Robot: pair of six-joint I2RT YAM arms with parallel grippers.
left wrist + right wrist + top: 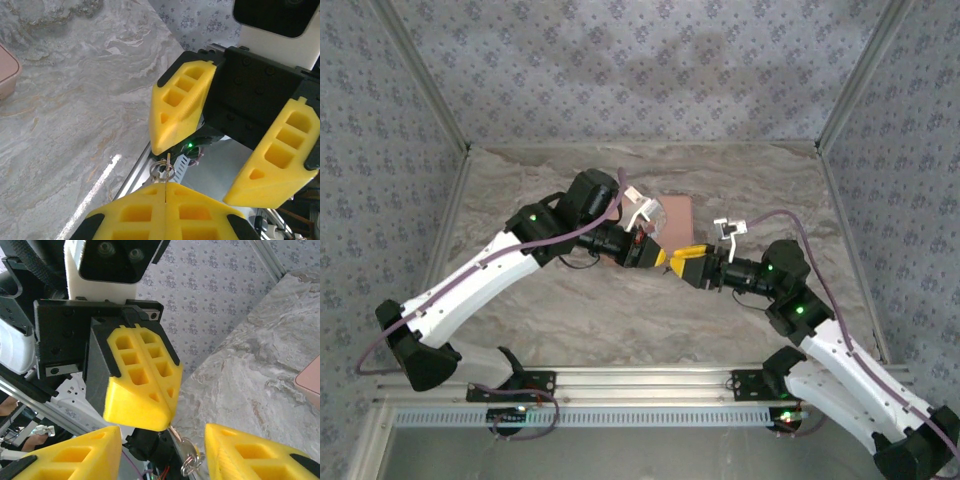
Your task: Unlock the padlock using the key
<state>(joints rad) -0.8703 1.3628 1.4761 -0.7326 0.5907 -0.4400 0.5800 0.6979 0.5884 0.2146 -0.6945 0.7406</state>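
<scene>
My two grippers meet in mid-air above the middle of the table. My left gripper (664,257) (165,186) is shut on a small silver key (166,167) (184,446); the key's head and its wire ring (192,463) stick out past the fingertips. My right gripper (682,262) (162,432) faces it nose to nose and stands open. Its yellow fingers (182,100) are apart on either side of the key's head, not touching it. The padlock is out of view.
A flat pink pad (675,214) lies on the marble tabletop (620,310) just behind the grippers. Aluminium posts and patterned walls close the cell on three sides. A metal rail (640,378) runs along the near edge by the arm bases.
</scene>
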